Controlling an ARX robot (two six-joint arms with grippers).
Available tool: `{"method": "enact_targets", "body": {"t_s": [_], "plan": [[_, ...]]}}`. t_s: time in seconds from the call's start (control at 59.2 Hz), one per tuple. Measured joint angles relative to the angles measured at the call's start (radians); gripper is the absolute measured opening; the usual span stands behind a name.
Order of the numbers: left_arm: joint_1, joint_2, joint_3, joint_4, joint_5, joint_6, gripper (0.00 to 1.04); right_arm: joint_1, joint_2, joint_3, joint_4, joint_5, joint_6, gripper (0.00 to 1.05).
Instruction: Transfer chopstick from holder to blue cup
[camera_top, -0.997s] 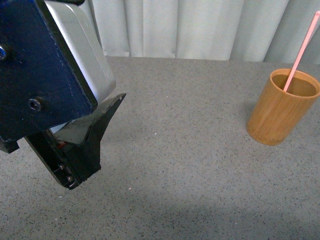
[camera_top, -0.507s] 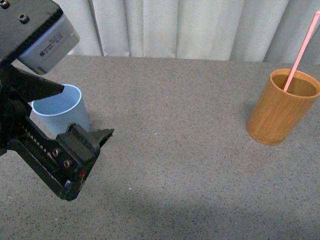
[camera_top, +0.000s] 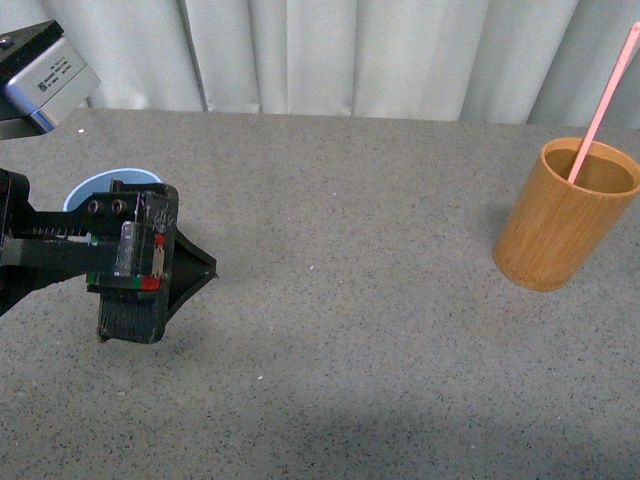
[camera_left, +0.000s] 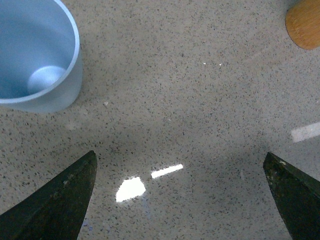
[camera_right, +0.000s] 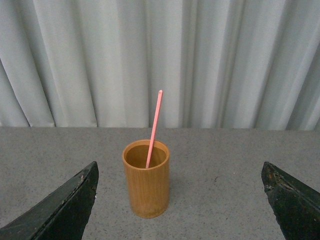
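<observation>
The pink chopstick (camera_top: 603, 100) leans in the orange-brown holder (camera_top: 562, 222) at the right of the table; the right wrist view shows the same chopstick (camera_right: 153, 127) and holder (camera_right: 146, 186) upright, straight ahead. My right gripper (camera_right: 180, 200) is open, well short of the holder, and out of the front view. At the left, the blue cup (camera_top: 92, 189) is mostly hidden behind my left gripper (camera_top: 150, 285), which hangs open in front of it. The left wrist view shows the cup (camera_left: 35, 55) empty, beside and beyond the open left gripper (camera_left: 180, 172).
Grey speckled tabletop (camera_top: 360, 300) runs between cup and holder. Pale curtains (camera_top: 380, 50) close off the far edge. An edge of the holder (camera_left: 304, 22) shows in a corner of the left wrist view.
My left arm has drawn back to the left and lowered, turning its gripper. The blue cup came into sight, then was partly covered again. Holder and chopstick have not moved.
</observation>
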Motion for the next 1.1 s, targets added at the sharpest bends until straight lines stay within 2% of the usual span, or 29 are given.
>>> {"method": "enact_targets", "body": {"t_s": [0.118, 0.541, 1.098], "plan": [[0.001, 0.002, 0.032, -0.037, -0.011, -0.061, 0.98, 0.0, 0.0, 0.0, 0.0, 0.0, 0.0, 0.95], [-0.035, 0.024, 0.049, -0.061, -0.146, -0.134, 0.98, 0.0, 0.0, 0.0, 0.0, 0.0, 0.0, 0.95], [-0.039, 0.08, 0.079, -0.053, -0.205, -0.217, 0.98, 0.0, 0.0, 0.0, 0.0, 0.0, 0.0, 0.95]]}}
